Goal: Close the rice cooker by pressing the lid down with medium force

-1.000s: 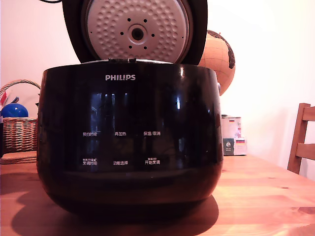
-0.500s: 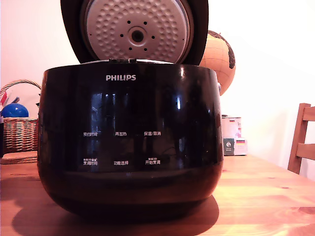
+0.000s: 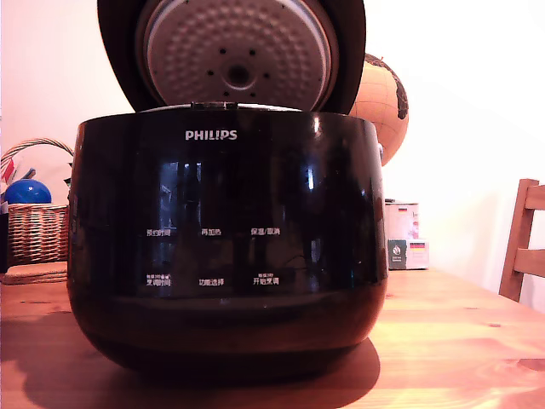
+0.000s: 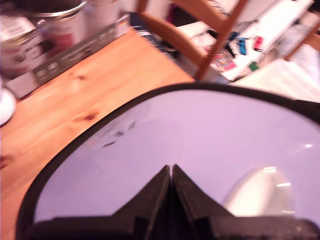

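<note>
Exterior view: warm, pinkish cast, wall at upper right blown out near white. The rice cooker [image 3: 223, 243] has a glossy front with vertical glare streaks and window reflections; dark soft shadow under it on the surface [image 3: 451, 358], lower left. Focus decent, labels readable. Wrist view: motion-blurred all over, background at top smeared. The lid [image 4: 200, 150] reflects flat lavender light with one bright patch at lower right. The tool [image 4: 171, 172] is a near-black silhouette.

glossy black rice cooker [image 3: 226, 247], dimpled silver-white lid [image 3: 232, 55].
</note>
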Tool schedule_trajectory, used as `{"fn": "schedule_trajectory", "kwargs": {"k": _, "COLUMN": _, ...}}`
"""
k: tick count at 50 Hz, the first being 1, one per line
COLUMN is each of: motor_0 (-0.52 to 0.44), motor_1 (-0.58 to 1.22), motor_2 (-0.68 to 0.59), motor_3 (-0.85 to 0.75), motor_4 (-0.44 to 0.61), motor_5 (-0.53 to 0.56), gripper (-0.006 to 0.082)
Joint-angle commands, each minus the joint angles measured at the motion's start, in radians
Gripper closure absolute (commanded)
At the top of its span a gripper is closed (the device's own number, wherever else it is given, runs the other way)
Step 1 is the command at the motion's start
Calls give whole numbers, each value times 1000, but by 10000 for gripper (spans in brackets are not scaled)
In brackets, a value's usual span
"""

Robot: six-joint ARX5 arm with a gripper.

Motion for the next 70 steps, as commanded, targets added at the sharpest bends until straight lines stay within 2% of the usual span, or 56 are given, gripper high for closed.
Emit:
{"fn": "schedule_trajectory", "kwargs": {"k": 1, "motor_0": -5, "motor_1": -56, "motor_2": -48, "motor_3": 40, "motor_4": -13, "motor_5": -22, "gripper": 791}}
{"fn": "schedule_trajectory", "kwargs": {"k": 16, "motor_0": -9, "motor_1": -169, "motor_2": -247, "motor_3": 193, "motor_4": -62, "motor_5": -63, "gripper": 791}}
{"fn": "schedule_trajectory", "kwargs": {"k": 26, "motor_0": -50, "motor_1": -182, "motor_2": -336, "motor_3": 304, "motor_4": -73, "motor_5": -77, "gripper": 791}}
{"fn": "schedule_trajectory", "kwargs": {"k": 35, "motor_0": -105, "motor_1": -202, "motor_2": -388, "motor_3": 374, "motor_4": -140, "motor_5": -84, "gripper": 791}}
{"fn": "schedule_trajectory", "kwargs": {"k": 43, "motor_0": -143, "motor_1": -253, "motor_2": -481, "motor_3": 480, "motor_4": -256, "motor_5": -89, "gripper": 791}}
{"fn": "schedule_trajectory", "kwargs": {"k": 53, "motor_0": -157, "motor_1": -290, "motor_2": -593, "motor_3": 550, "motor_4": -269, "motor_5": -103, "gripper": 791}}
{"fn": "schedule_trajectory", "kwargs": {"k": 59, "motor_0": -167, "motor_1": -307, "motor_2": -667, "motor_3": 660, "motor_4": -270, "motor_5": -102, "gripper": 791}}
{"fn": "schedule_trajectory", "kwargs": {"k": 70, "motor_0": -235, "motor_1": -307, "motor_2": -798, "motor_3": 844, "motor_4": -356, "motor_5": -91, "gripper": 791}}
